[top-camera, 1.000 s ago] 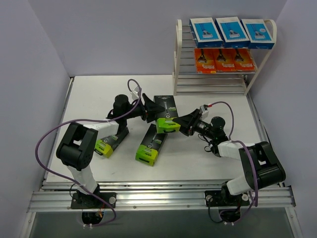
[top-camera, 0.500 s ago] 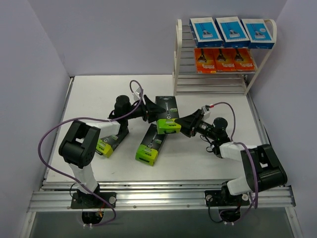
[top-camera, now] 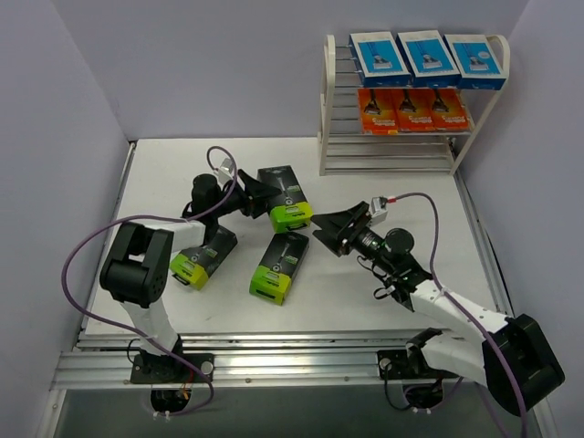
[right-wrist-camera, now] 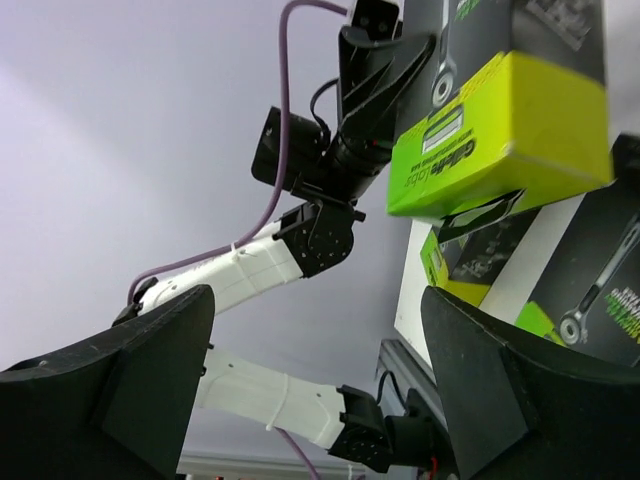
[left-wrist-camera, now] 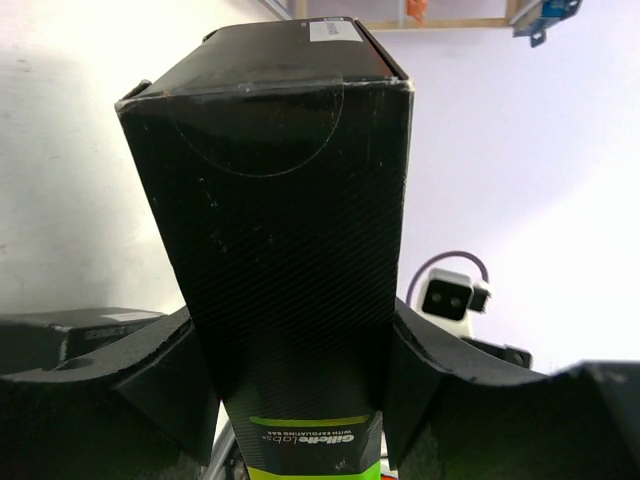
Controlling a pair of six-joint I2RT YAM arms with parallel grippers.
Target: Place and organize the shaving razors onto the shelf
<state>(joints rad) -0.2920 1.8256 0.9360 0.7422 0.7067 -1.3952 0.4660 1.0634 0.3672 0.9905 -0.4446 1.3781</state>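
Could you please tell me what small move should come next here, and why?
Probably ease the open right claw forward onto the lime-green end of the black razor pack that the left claw holds: the cream-white rod shelf stands on the right arm's side, its lower tiers free.

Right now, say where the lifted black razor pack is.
Top view, left of centre: the lifted black pack sits in the left gripper, beyond two black packs on the table.
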